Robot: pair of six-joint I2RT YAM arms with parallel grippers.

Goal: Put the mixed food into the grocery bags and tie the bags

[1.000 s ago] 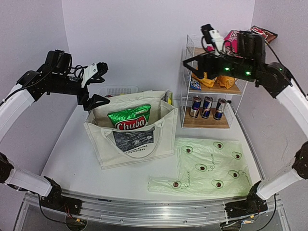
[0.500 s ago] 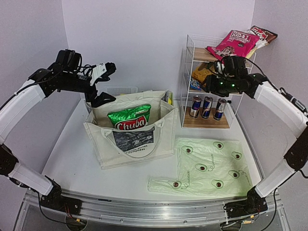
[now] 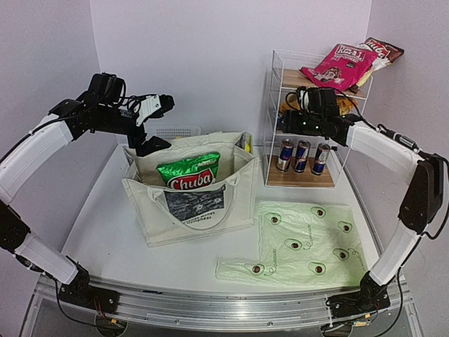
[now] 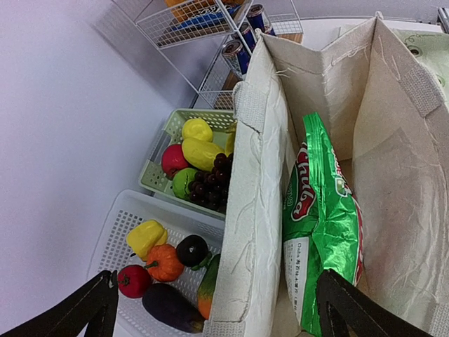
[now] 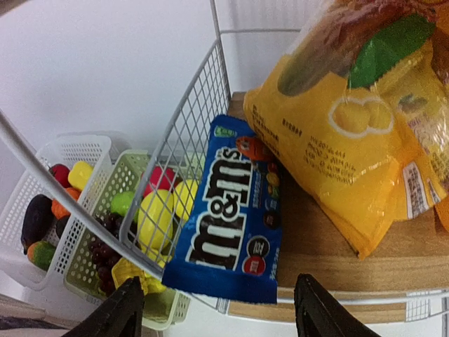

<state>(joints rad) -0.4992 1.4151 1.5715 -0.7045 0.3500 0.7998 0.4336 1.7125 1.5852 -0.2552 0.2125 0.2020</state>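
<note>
Wooden shelf (image 5: pixel 316 260) bears the blue packet (image 5: pixel 228 210) just ahead of the partly open right tool (image 5: pixel 219 298), apparently untouched.

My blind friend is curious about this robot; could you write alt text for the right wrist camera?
A small blue crinkly candy packet lies at the edge of a wooden shelf in a white wire rack, beside a large yellow snack bag; the open right claw faces it. A pale-green slotted basket and a white one, holding fruit, sit below left.

The canvas tote (image 3: pixel 235 200) is beige with a black-and-white print panel, its snack packet (image 3: pixel 188 172) green and red. The plastic bag (image 3: pixel 305 239) is pale green with avocado prints.
</note>
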